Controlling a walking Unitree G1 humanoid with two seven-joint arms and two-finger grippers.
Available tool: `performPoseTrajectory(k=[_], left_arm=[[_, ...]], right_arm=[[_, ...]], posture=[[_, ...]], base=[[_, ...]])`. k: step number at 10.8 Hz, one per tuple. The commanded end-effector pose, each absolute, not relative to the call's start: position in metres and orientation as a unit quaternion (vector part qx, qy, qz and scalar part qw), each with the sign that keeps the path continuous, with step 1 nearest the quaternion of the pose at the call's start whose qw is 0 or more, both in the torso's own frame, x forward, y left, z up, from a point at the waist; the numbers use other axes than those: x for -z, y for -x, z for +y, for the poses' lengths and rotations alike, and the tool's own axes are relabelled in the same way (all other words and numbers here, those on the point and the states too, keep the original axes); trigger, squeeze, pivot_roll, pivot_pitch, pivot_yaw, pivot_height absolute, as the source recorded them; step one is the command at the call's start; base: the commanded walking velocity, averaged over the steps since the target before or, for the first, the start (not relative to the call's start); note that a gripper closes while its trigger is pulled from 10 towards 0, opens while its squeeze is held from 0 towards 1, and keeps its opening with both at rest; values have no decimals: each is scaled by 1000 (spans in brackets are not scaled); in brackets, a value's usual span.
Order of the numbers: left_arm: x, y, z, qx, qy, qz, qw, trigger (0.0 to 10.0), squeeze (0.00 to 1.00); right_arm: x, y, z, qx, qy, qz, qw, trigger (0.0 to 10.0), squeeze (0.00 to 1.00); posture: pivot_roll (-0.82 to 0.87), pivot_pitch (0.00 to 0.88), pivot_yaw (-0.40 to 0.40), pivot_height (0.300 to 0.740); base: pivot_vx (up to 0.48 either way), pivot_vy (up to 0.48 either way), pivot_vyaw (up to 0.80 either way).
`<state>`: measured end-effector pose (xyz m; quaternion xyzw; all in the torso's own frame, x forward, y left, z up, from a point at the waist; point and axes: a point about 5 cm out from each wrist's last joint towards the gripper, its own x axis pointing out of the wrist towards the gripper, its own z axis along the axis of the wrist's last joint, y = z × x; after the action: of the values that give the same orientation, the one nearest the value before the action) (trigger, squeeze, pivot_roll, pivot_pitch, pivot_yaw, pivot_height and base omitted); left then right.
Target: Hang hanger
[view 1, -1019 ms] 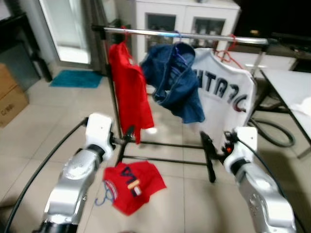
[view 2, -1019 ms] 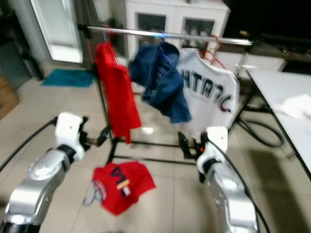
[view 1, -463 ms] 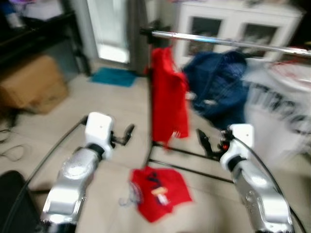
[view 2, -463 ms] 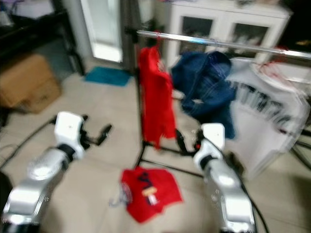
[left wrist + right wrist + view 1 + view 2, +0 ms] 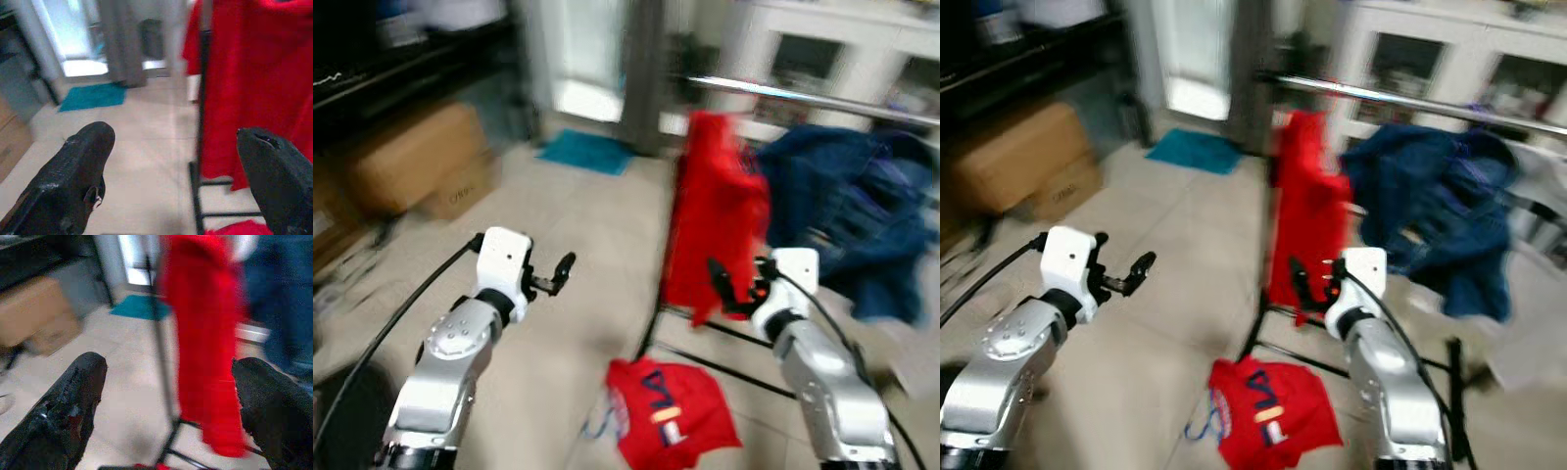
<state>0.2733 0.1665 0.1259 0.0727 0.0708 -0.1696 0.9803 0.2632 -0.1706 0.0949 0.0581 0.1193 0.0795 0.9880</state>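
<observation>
A red shirt on a thin blue hanger [image 5: 600, 427] lies crumpled on the tiled floor [image 5: 671, 416] in front of the clothes rack. The rack's metal rail [image 5: 803, 98] carries a hanging red shirt [image 5: 715, 225] and a blue denim garment [image 5: 862, 225]. My left gripper [image 5: 563, 266] is held out over bare floor to the left of the rack, open, with its fingers [image 5: 73, 181] wide apart and nothing between them. My right gripper [image 5: 722, 284] hovers just in front of the hanging red shirt [image 5: 208, 347], also open and empty. The picture is motion-blurred.
Cardboard boxes [image 5: 411, 162] stand at the left by dark shelving. A teal mat [image 5: 587, 154] lies before a bright doorway. A white cabinet [image 5: 832, 49] stands behind the rack. The rack's black base bars [image 5: 744, 338] run along the floor near the fallen shirt.
The whole view has swung to the left, so the rack now sits at the right and boxes show at the left. Both grippers stay held out in front, open.
</observation>
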Motion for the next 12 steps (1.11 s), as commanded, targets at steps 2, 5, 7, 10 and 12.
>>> performPoseTrajectory(k=[2,5,7,10,12], left_arm=[[-126,-273,155,192,-71,69,976,10000,0],[-123,-269,147,230,-76,74,967,10000,0],[-120,-268,146,233,-75,77,967,10000,0],[-120,-267,144,250,-85,75,961,10000,0],[-119,-266,142,263,-81,70,959,10000,0]], right_arm=[[-100,-264,-182,-58,-45,108,991,10000,1000],[-102,-265,-188,-49,-39,106,992,10000,1000],[-103,-266,-190,-48,-36,105,993,10000,1000],[-109,-269,-193,-48,-33,100,993,10000,1000],[-121,-278,-193,-52,-29,92,994,10000,1000]], posture=[[-6,22,3,740],[-12,17,-1,740],[-15,16,-2,740],[-21,19,-4,740],[-23,18,-10,740]], base=[[375,0,0],[123,0,0],[0,0,0],[0,0,0],[0,0,0]])
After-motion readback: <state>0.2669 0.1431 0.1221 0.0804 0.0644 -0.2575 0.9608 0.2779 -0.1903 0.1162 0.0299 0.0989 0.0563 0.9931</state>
